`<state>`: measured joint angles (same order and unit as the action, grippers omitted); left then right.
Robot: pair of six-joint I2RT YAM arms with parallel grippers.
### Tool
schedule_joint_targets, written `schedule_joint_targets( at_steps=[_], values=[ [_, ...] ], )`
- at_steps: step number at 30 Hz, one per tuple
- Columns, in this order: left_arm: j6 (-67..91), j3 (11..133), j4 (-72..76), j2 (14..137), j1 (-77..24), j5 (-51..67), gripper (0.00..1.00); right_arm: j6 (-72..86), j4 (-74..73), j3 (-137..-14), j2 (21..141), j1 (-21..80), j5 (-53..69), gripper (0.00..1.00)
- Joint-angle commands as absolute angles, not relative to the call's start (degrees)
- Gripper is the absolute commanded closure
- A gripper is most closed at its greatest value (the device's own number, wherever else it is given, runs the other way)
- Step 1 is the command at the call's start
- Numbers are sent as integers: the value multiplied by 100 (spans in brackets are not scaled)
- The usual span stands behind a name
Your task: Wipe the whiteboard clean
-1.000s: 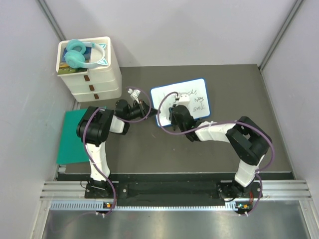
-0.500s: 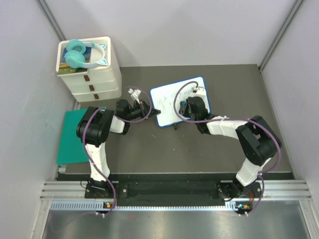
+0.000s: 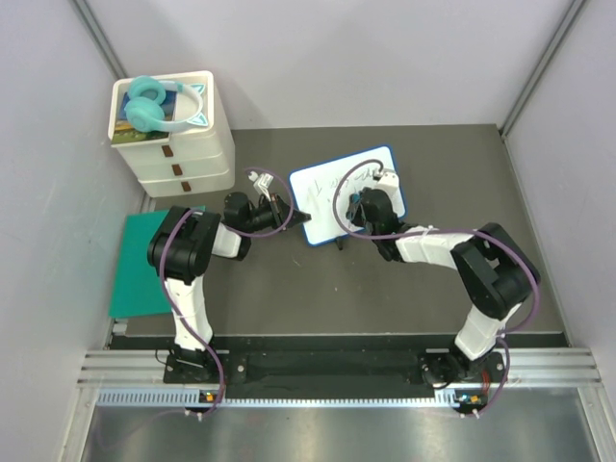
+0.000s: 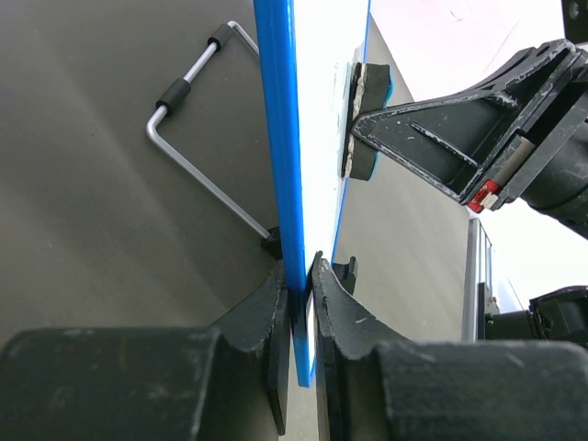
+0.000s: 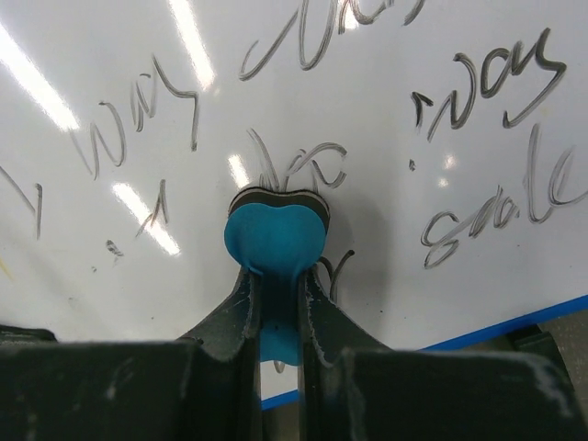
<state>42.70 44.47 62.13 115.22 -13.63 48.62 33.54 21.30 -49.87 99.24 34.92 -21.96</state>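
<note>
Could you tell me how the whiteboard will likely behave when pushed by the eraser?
The whiteboard looks thin, probably light, so apt to tip on its wire stand; the left gripper clamping its rim should steady it.

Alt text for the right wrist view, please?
The right gripper clamps a blue eraser against the whiteboard. Dark handwritten scribbles surround it, not yet wiped; the board's blue rim shows at lower right.

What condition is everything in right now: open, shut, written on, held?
whiteboard: tilted up, scribbled on
eraser: pad against the whiteboard
left jaws: shut on the whiteboard's edge
right jaws: shut on the eraser
drawers: all shut
headphones: lying on the drawers
mat: lying flat
</note>
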Motion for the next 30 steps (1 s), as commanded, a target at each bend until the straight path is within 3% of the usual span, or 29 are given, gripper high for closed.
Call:
schedule_joint_targets(
  at_steps=[1,16,30],
  values=[
    [4017,4386,6117,11303,-1459,5326,100,3365,616,-4588,10521,3682,-2645,100],
    [4096,4368,6205,11276,-1468,5335,100,3806,474,-4061,10134,3762,-2637,100],
    [4122,4368,6240,11303,-1477,5353,100,3199,738,-4720,10582,4175,-1855,100]
  ],
)
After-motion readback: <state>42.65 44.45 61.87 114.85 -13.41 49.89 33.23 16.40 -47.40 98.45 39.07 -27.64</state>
